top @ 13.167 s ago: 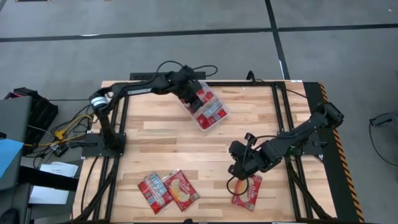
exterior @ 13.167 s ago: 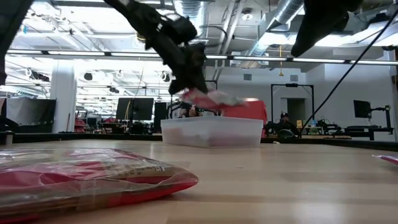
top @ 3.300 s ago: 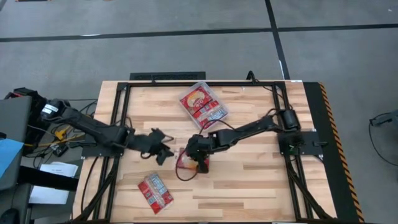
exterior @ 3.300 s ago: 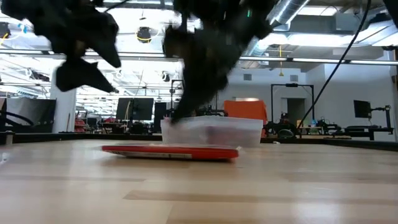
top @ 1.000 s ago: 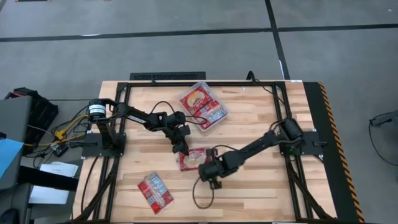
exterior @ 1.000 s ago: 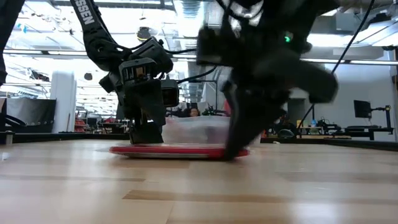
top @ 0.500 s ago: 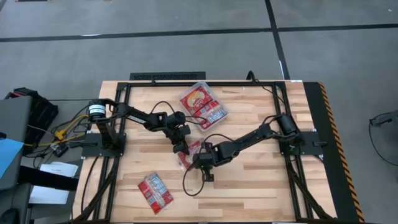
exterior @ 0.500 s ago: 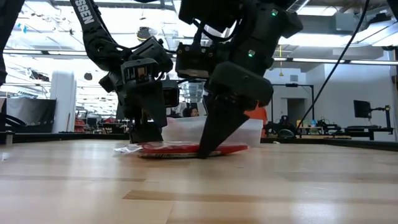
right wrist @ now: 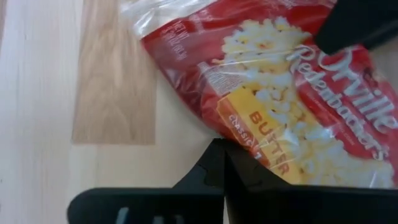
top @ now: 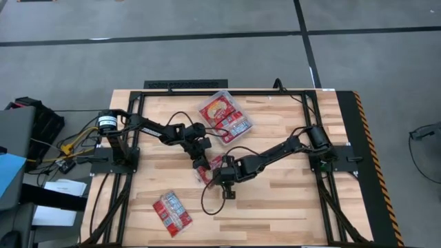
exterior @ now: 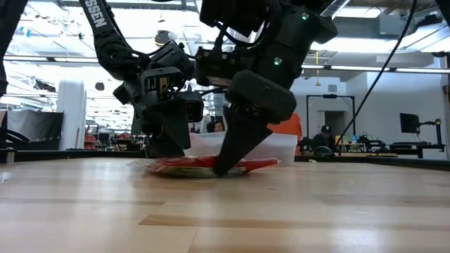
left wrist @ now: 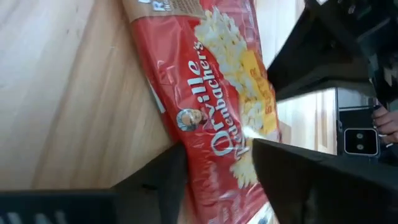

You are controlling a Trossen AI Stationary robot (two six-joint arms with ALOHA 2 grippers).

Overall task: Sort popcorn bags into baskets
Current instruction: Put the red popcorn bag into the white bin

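A red popcorn bag [top: 209, 167] with a yellow popcorn picture lies flat near the table's middle, between my two grippers. My left gripper [top: 200, 163] stands over its left end, pointing down, fingers open [left wrist: 217, 146]. My right gripper [top: 222, 173] is shut and slants down at the bag's near right edge [exterior: 221, 167]. The clear tub [top: 207, 124] near the far edge holds several red bags. One more bag [top: 171, 212] lies flat near the near left corner. My left gripper comes from above with open fingers; its fingertips [left wrist: 177, 155] stand either side of the bag's left end. The bag lies on the table between them. My right gripper, fingers shut, slants down from the right and meets the bag's near edge [right wrist: 239, 140] with its tip. That side of the bag [exterior: 260, 163] sits slightly raised off the wood.
The tub [exterior: 281, 144] stands behind the grippers toward the far edge. Black frame rails [top: 310, 138] run along the table's left, right and far sides. Bare wood lies to the near right. A loose cable [top: 207, 200] hangs from the right arm.
My right gripper has moved from the near right leftward to the table's middle, and has brought the bag along with it. The bag has turned and moved from the near right to the table's middle, beside the left gripper, its right side lifting slightly.
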